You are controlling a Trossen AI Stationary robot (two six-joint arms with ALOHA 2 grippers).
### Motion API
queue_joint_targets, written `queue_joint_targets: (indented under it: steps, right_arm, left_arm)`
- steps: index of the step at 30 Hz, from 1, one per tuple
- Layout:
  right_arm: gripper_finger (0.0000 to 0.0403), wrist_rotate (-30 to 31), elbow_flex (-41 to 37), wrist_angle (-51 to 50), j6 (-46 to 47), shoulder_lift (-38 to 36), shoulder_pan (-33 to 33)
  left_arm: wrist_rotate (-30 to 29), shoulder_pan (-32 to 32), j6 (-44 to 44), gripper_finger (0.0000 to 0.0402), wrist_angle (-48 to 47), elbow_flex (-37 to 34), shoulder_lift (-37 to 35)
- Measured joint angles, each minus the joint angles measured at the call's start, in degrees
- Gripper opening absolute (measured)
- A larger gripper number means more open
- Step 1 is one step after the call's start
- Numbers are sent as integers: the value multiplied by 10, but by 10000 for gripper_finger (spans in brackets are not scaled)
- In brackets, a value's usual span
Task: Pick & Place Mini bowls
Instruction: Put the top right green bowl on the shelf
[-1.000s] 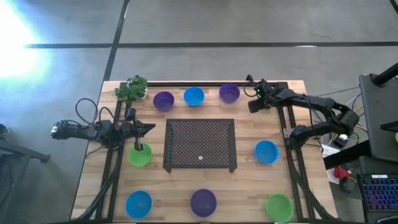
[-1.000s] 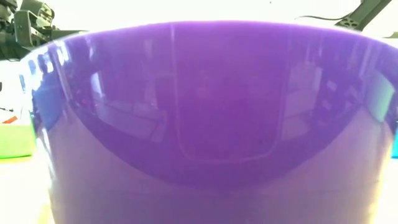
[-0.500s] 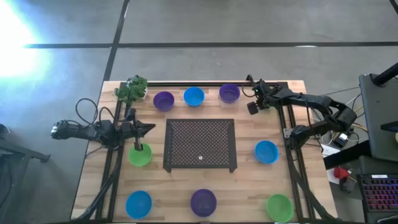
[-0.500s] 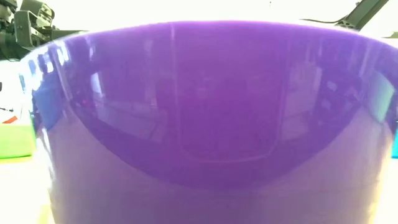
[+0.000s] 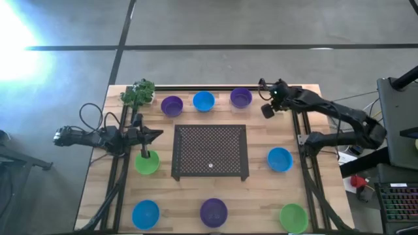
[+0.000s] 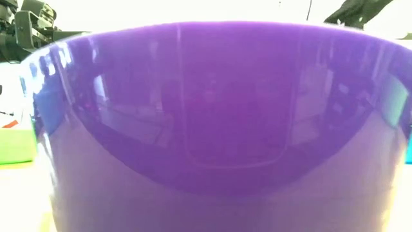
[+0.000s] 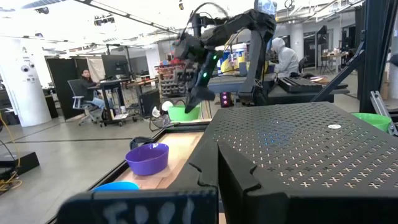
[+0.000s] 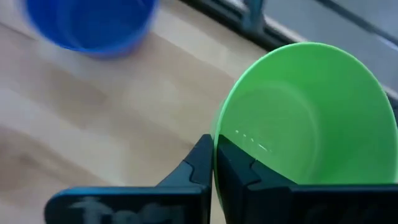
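My right gripper (image 8: 213, 146) is shut on a lime green mini bowl (image 8: 305, 112) near the table's far right corner. In the high view that arm's gripper (image 5: 268, 109) hides the bowl. The left wrist view shows the bowl (image 7: 185, 113) under the gripper. My left gripper (image 5: 153, 135) waits shut at the left side, beside another green bowl (image 5: 147, 162). Purple (image 5: 172, 105), blue (image 5: 204, 100) and purple (image 5: 241, 98) bowls stand in the far row. More bowls stand along the near edge and on the right. My right gripper pinches the green bowl's rim (image 8: 219, 134) between its two fingers, one finger (image 8: 235, 167) inside the bowl and the other outside. The fingers come from above, pointing down. The bowl is clear of the table.
A black mesh mat (image 5: 210, 152) lies at the table's middle. A small plant (image 5: 138, 93) stands at the far left corner. A blue bowl (image 5: 279, 158) sits right of the mat. The near purple bowl (image 6: 212, 129) fills the low view.
My right arm's rear links have swung a little, while its gripper has risen near the far right corner.
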Motion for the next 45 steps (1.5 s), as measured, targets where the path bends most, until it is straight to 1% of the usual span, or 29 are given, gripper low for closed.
queue_joint_targets:
  steps: [5,11,19,23,28,37,41,45]
  right_arm:
    - [9,0,38,-36,5,-25,54]
    - [8,0,113,-96,15,-17,119]
    - [8,0,198,-144,8,26,216]
    - [8,0,237,-168,3,50,273]
    - [8,0,275,-174,2,81,352]
    - [8,-3,334,-174,-69,151,485]
    - [8,-8,356,-175,-79,177,526]
    - [8,-8,365,-175,-78,203,552]
  left_arm:
    - [0,0,0,0,0,0,0]
    - [0,0,0,0,0,0,0]
    - [0,0,0,0,0,0,0]
    - [0,0,0,0,0,0,0]
    - [0,0,0,0,-1,0,0]
    - [0,0,10,0,-1,0,0]
    - [0,0,19,0,-1,0,0]
    - [0,0,19,0,-1,0,0]
